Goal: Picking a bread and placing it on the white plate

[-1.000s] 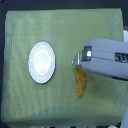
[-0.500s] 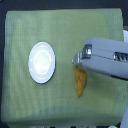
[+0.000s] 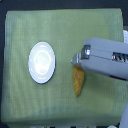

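Note:
The bread (image 3: 78,81), a golden-orange pointed loaf, lies on the green cloth right of centre in the exterior view, running roughly up and down. Its upper end is hidden under my gripper (image 3: 75,59), which reaches in from the exterior view's right on a grey-white arm (image 3: 107,62). The fingertips sit over the loaf's top end, and the blur and the angle hide how the jaws stand. The white plate (image 3: 42,62), round and glossy, rests on the cloth to the exterior view's left with nothing on it, about a plate's width from the bread.
A green cloth (image 3: 60,30) covers the table and ends in a dark edge along the top and bottom of the view. Beyond the cloth's right edge, pale robot parts (image 3: 123,117) show at the lower right corner.
The gripper tip has crept slightly towards the exterior view's left and a little up at the bread's upper end. The bread has shifted slightly left with the gripper, and the plate has stayed where it was.

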Controlling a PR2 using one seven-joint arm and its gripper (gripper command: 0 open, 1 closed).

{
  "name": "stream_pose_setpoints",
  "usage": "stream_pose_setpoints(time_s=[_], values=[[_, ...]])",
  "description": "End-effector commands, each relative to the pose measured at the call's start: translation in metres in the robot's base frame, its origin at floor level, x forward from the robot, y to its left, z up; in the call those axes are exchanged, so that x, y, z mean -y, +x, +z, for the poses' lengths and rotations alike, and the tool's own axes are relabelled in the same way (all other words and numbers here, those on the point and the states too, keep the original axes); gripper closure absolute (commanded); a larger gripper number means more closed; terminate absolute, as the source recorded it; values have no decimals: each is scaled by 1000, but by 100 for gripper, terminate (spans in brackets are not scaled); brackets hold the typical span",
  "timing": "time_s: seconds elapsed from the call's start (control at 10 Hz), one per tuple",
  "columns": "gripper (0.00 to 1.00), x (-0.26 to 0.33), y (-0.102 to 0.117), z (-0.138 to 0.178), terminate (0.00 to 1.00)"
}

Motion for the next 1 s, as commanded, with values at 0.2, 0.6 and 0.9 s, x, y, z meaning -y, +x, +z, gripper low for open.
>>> stream_pose_setpoints(time_s=[0.2, 0.6, 0.9], values=[[100, -33, -9, 1, 0], [100, -28, 3, 11, 0], [100, -22, 8, 15, 0]])
